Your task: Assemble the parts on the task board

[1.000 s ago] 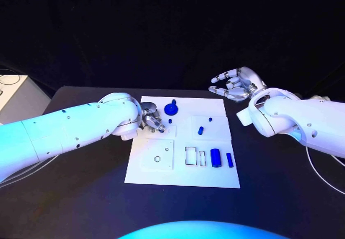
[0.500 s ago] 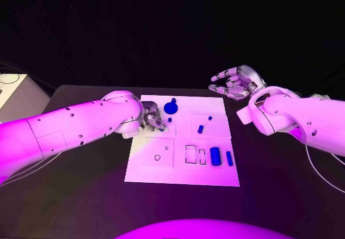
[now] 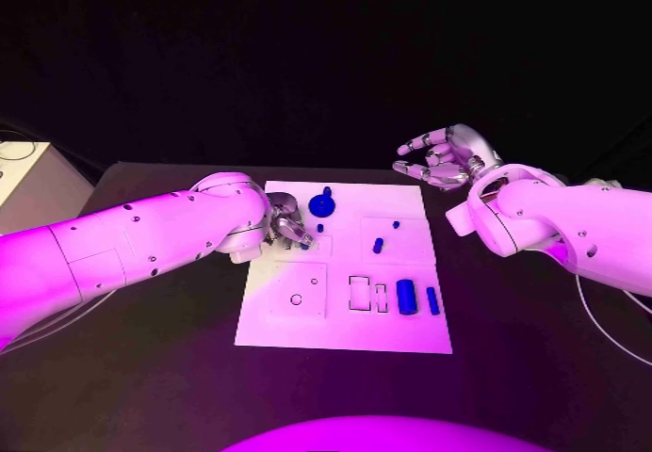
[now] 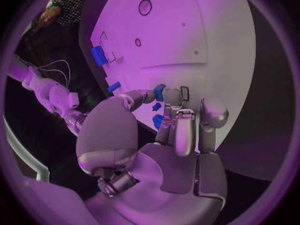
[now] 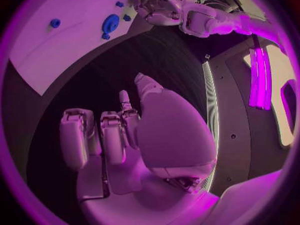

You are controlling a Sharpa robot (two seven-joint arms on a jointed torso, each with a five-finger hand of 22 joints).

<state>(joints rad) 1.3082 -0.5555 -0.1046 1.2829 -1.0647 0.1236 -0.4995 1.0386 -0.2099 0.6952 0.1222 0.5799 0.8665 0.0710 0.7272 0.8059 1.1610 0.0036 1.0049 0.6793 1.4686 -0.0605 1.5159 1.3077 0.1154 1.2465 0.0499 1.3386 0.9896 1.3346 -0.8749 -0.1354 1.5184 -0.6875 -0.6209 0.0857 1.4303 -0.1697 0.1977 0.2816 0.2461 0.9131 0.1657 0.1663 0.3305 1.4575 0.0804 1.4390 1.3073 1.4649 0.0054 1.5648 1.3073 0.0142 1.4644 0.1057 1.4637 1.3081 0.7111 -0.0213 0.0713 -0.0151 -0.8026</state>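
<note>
Left hand: the left hand (image 3: 288,226) was seen bent down over the left edge of the task board (image 3: 347,330), fingers curled onto the board near its far-left part.
Left hand state: in the left wrist view a small blue part (image 4: 159,91) was seen pinched at the fingertips (image 4: 181,97), so the hand was grasping it; a second blue piece (image 4: 157,121) was seen just below, on the board, clear of the fingers.
Right hand: the right hand (image 3: 446,158) was held raised off the table (image 3: 163,377), beyond the board's far-right corner, palm down and inward, fingers spread and lightly curled, nothing held.
Task board: white plate, lay in the middle of the black table, between the two arms.
Parts, head view: a round blue knob (image 3: 322,202) was seen at the far edge, just beside the left hand; a small peg (image 3: 378,246) and a tiny dot (image 3: 396,224) sat mid-board; a thick blue cylinder (image 3: 406,297) and a thin blue bar (image 3: 432,300) stood side by side near the right edge.
Left wrist view extra: the pinch itself was shown, the fingertips being in sight in the head view too.
Right wrist view extra: the right hand's empty palm (image 5: 162,135) was shown, with the left hand (image 5: 156,7) across the board beside the knob (image 5: 110,23).
</note>
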